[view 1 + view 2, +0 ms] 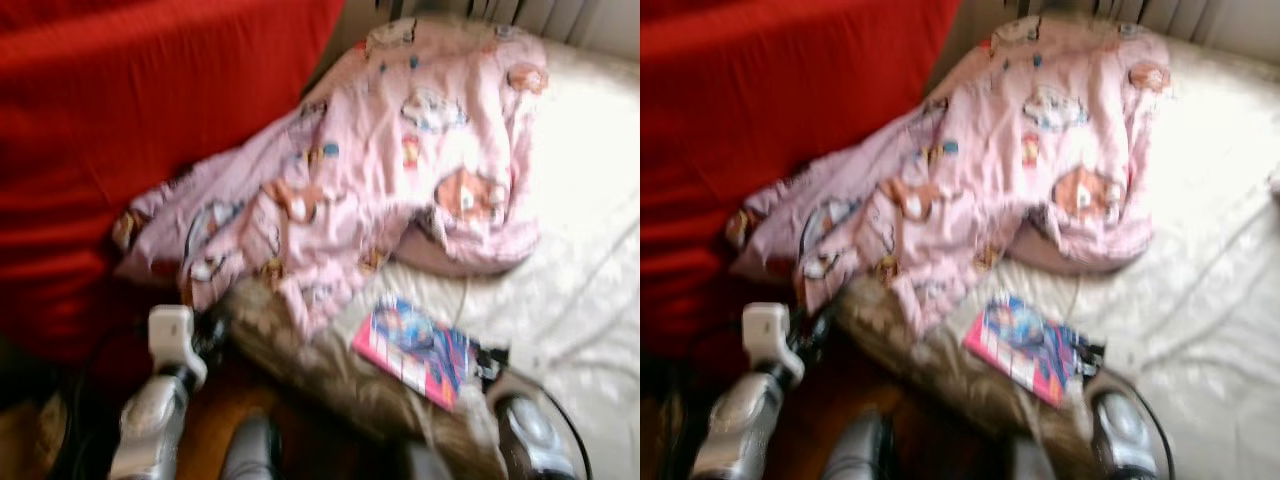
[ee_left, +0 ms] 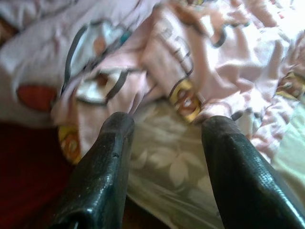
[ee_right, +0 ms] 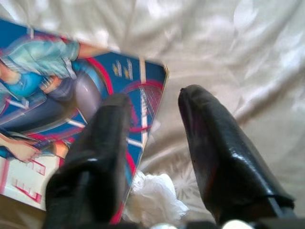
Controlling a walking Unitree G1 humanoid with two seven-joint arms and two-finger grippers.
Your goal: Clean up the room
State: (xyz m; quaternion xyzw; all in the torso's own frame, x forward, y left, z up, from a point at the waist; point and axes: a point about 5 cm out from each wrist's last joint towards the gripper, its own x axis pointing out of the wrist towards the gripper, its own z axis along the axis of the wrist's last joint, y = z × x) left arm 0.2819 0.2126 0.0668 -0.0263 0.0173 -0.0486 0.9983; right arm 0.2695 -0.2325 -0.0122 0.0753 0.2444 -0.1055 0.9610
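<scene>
The right claw (image 3: 150, 138), fingers spread, straddles the corner of the thin, floppy magazine (image 1: 415, 350) near the bed (image 1: 590, 300) edge; pinching that corner looks best, while the left claw (image 2: 167, 157) gapes before the soft pink blanket (image 1: 380, 170).

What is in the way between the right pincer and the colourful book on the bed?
Nothing visible. The right pincer is open right at the book: one finger lies over its cover, the other over the bare sheet.

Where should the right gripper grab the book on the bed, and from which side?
Probably the book's edge nearest the right gripper, coming in low from the robot's side. It lies flat on the bed, so only its thin edge offers a pinch. The open fingers already straddle that edge; one could slide under as the soft sheet gives.
</scene>
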